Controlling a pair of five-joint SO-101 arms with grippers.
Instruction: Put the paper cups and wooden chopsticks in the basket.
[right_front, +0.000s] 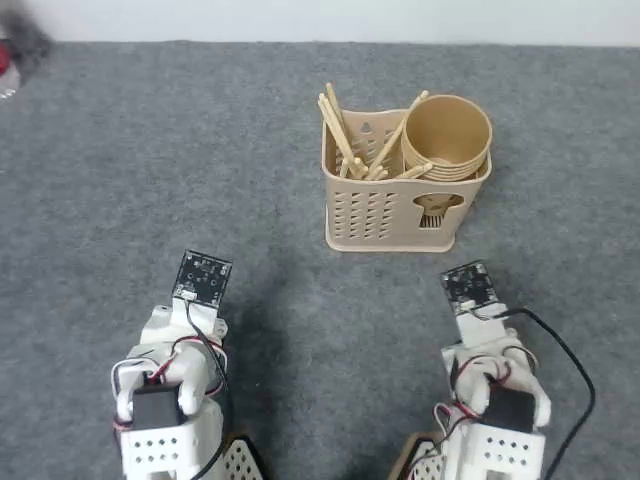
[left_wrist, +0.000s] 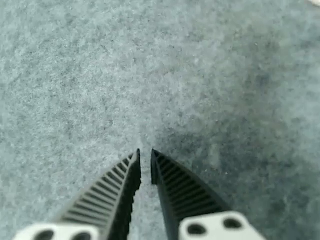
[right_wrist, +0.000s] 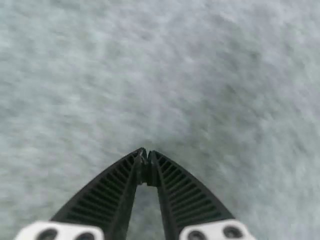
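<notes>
paper cups (right_front: 447, 135), chopsticks (right_front: 350, 140) in basket (right_front: 380, 215) | apart from both | left gripper (left_wrist: 145, 152) narrow, empty | right gripper (right_wrist: 145, 152) closed, empty

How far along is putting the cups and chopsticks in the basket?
It looks finished. The paper cups sit stacked in one compartment of the basket, and the wooden chopsticks stand in the other. Nothing is in hand: the left gripper and right gripper hold nothing over the carpet. Nothing seems left to do.
</notes>
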